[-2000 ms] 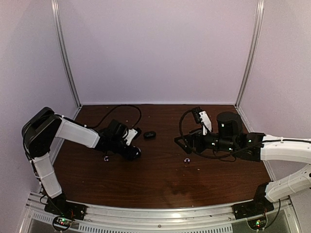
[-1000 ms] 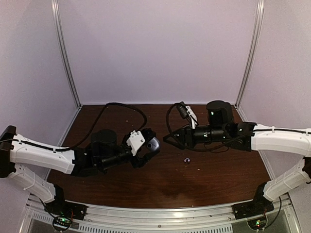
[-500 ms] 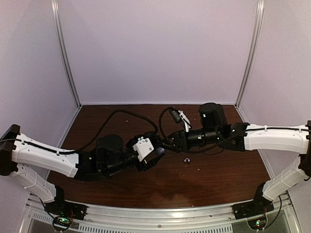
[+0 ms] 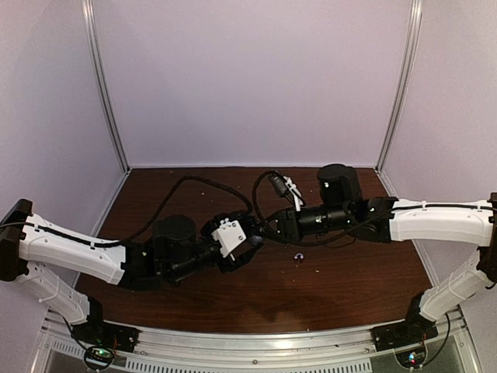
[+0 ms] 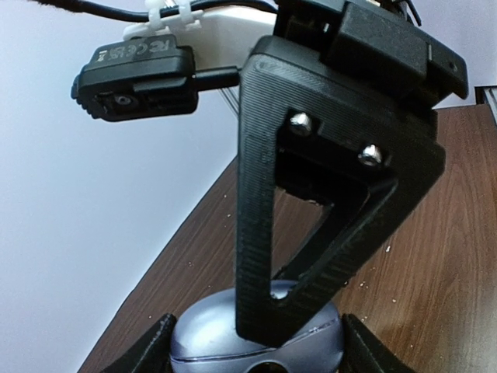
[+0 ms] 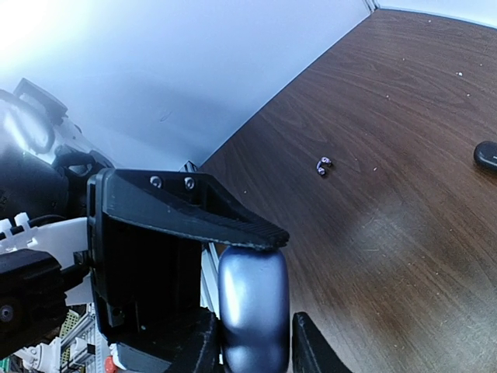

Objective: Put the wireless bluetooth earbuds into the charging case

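Note:
The charging case [image 5: 210,334] is a grey-blue pebble with its lid down, held above the table. My left gripper [image 5: 260,351] is shut on it, one finger at each end. My right gripper [image 6: 255,343] straddles the case [image 6: 255,299] across its thickness. One finger lies against it and the other stands a sliver off, so the jaws are still open. In the top view both grippers meet at mid-table, left gripper [image 4: 247,241], right gripper [image 4: 265,230]. One pale-purple earbud [image 4: 299,256] lies on the wood just right of them. An earbud [image 6: 323,165] also shows in the right wrist view.
A small dark object [image 6: 486,155] lies at the right edge of the right wrist view. Black cables [image 4: 203,185] loop over the back of the brown table [image 4: 349,287]. White walls enclose the table on three sides.
My left arm lifted the case and carried it to mid-table. My right arm came left to meet it, and its jaws have narrowed around the case over the last second.

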Robot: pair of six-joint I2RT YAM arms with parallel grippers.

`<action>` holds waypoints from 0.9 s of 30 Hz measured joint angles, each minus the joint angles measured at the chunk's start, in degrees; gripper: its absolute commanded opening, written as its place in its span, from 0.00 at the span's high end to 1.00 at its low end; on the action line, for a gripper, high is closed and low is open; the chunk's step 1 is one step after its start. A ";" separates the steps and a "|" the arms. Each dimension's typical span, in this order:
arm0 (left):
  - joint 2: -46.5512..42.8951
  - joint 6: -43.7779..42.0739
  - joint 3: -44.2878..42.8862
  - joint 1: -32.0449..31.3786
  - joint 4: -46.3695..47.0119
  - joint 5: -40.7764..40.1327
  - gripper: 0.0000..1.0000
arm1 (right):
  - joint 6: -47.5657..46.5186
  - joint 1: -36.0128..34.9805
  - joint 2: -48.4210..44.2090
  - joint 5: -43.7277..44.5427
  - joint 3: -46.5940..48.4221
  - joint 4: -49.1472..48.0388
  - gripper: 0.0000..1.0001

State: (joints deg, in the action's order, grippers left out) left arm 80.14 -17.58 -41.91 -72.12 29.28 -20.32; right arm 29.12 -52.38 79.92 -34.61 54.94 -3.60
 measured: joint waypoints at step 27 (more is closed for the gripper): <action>-9.77 6.71 2.23 0.61 0.72 0.35 0.02 | -3.34 0.15 -1.09 -0.42 1.20 1.84 0.90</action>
State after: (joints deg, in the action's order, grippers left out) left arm 70.37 -10.87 -39.68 -71.50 30.00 -19.97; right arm 25.78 -52.23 78.83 -35.03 56.14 -1.76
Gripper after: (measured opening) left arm 0.976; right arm 0.251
